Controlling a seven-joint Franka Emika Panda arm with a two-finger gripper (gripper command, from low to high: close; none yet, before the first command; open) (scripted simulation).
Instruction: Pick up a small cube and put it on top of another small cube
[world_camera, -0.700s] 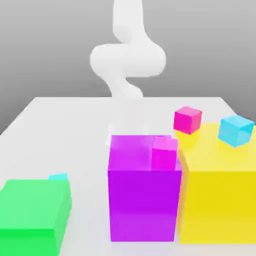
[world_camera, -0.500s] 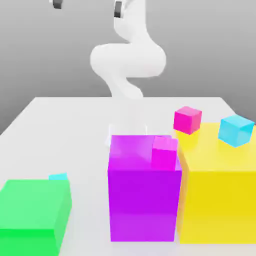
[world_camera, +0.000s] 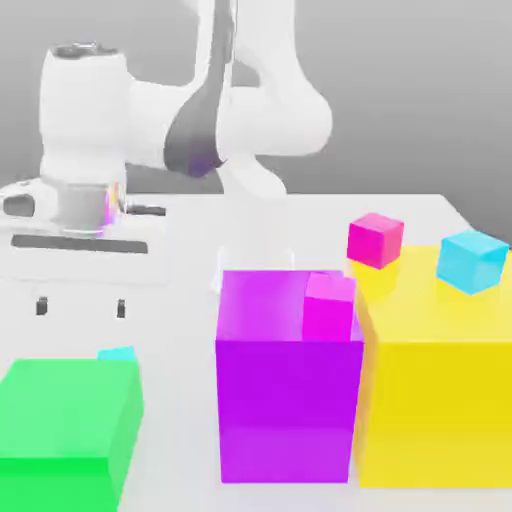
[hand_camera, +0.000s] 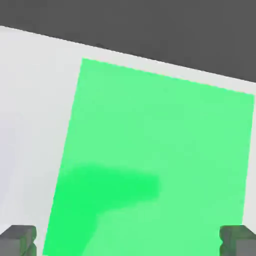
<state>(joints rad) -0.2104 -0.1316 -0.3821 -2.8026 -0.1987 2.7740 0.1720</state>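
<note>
1. Starting at the exterior view's left: the big green block (world_camera: 68, 425) sits near the camera, and peeking out just behind its far right corner is the small cube (world_camera: 117, 354), the turquoise one, down on the white table (world_camera: 180, 330).
2. Above that, the gripper (world_camera: 80, 307) hangs in the air with its fingers (world_camera: 41, 306) spread wide and nothing between them. You can see both dark tips standing well apart.
3. Here's the relation that matters: the small cube lies below the gripper and a touch to the right of the right-hand fingertip, not between the tips. My read is the hand needs a small shift right before it drops.
4. The hand view backs that up: it looks straight down on the green block's (hand_camera: 155, 150) top, with the fingertips (hand_camera: 17, 239) framing green rather than turquoise.
5. Pose: the hand points straight down, the white forearm reaching in from the right.
6. Moving right: the purple block (world_camera: 288, 400) carries a pink cube (world_camera: 329, 306) at its near right corner.
7. Further right, the yellow block (world_camera: 436, 400) holds another pink cube (world_camera: 375, 239) and a sky-blue cube (world_camera: 471, 260).
8. Judgement: the pick has not yet begun; the approach is the step in hand.
</note>
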